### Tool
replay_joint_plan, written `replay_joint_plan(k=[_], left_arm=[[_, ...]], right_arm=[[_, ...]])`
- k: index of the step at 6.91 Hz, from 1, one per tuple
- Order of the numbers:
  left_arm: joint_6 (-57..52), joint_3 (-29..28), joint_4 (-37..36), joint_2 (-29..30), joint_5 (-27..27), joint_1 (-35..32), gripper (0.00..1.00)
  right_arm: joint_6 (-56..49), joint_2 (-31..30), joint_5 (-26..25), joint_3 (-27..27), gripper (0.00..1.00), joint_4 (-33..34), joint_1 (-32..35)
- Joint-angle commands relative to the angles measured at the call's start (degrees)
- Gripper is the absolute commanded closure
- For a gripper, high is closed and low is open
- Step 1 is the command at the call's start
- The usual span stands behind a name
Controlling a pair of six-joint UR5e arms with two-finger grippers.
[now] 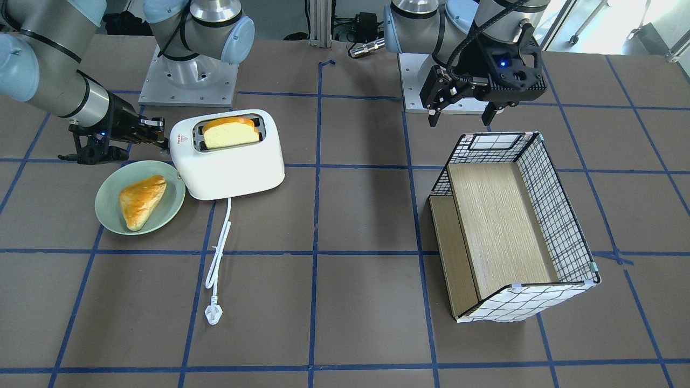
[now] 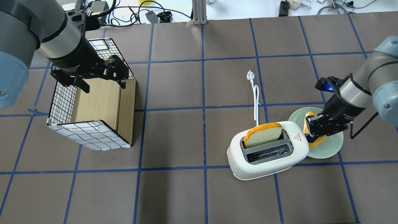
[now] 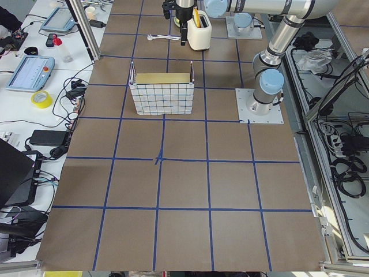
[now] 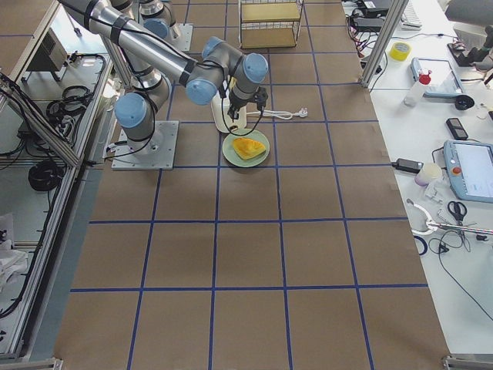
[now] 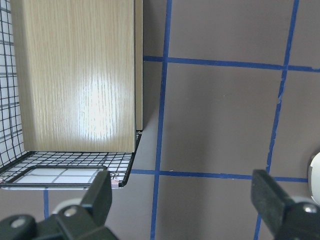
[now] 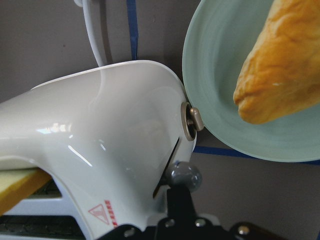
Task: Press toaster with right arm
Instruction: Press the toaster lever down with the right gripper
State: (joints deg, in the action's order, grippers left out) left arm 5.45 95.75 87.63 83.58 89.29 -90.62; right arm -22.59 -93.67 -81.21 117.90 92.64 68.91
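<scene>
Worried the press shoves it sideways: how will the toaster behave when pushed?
The toaster looks glossy and hollow, so probably light and apt to slide. Its broad, low body likely resists tipping. The slack cord likely won't anchor it.

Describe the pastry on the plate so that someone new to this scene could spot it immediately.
Find the white toaster on the brown table. Right beside its end sits a pale green plate, and the pastry lies flat on it: triangular and golden-brown, unlike the pale bread slice standing in the toaster's slot.
</scene>
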Motion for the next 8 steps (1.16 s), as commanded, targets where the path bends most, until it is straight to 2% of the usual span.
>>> replay_joint_plan(k=[1,8], left_arm=[[0.0,0.0,0.0,0.0,0.0,0.0,0.00],[0.0,0.0,0.0,0.0,0.0,0.0,0.00]], right_arm=[[-0.1,1.2,0.0,0.1,1.00,0.2,0.0],[-0.2,3.7,0.2,0.1,1.00,2.3,-0.2]])
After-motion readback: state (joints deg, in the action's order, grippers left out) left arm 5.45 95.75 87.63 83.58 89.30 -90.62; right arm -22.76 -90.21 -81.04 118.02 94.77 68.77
